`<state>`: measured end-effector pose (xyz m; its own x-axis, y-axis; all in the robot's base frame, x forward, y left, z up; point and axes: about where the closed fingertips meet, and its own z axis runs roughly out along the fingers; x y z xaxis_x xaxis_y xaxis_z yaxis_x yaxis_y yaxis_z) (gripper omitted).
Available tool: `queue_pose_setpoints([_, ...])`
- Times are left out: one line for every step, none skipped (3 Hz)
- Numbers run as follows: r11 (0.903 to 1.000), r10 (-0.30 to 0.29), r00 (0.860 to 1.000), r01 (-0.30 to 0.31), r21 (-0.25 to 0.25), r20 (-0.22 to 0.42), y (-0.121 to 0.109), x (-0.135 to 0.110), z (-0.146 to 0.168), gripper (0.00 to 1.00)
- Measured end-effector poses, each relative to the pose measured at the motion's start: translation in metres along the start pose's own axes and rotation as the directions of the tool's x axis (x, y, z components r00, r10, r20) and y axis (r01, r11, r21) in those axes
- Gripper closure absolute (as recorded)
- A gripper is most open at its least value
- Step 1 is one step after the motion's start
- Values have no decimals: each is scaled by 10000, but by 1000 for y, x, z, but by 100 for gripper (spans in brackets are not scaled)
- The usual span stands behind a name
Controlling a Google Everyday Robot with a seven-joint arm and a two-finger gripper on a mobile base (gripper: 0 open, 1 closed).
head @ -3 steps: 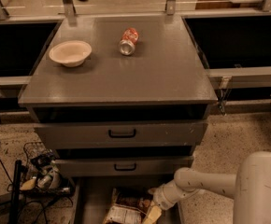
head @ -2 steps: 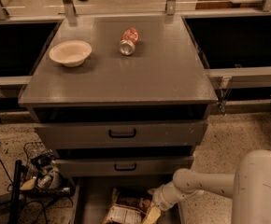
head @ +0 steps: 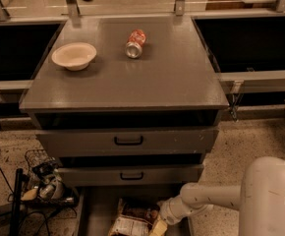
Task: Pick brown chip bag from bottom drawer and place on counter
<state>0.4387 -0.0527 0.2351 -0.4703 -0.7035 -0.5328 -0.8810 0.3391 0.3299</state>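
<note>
The grasp is the matter to be judged: the gripper (head: 157,227) is seen at bottom centre, at the right edge of the brown chip bag (head: 131,221) in the bottom drawer (head: 96,211); whether the bag is held cannot be told, so a sure hold, then a lift to the table (head: 147,85), is called for.

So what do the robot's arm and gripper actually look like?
The arm is smooth and off-white: a bulky rounded housing with one small dark dot, narrowing to a slim tube that ends in a ringed collar. No cables or lettering show on it. The gripper is a pale yellowish tip at the picture's bottom edge, over the bottom drawer, beside the brown chip bag.
</note>
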Motion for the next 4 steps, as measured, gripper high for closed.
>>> queue_pose_setpoints([9998, 173, 9973, -169, -68, 714, -24, -26, 22, 0])
queue_pose_setpoints([9998, 162, 9970, -154, -110, 759, -23, -25, 24, 0])
queue_pose_setpoints([9993, 296, 9965, -278, -237, 788, -26, -20, 36, 0])
queue_pose_setpoints([9985, 426, 9962, -399, -375, 753, -27, -13, 48, 0])
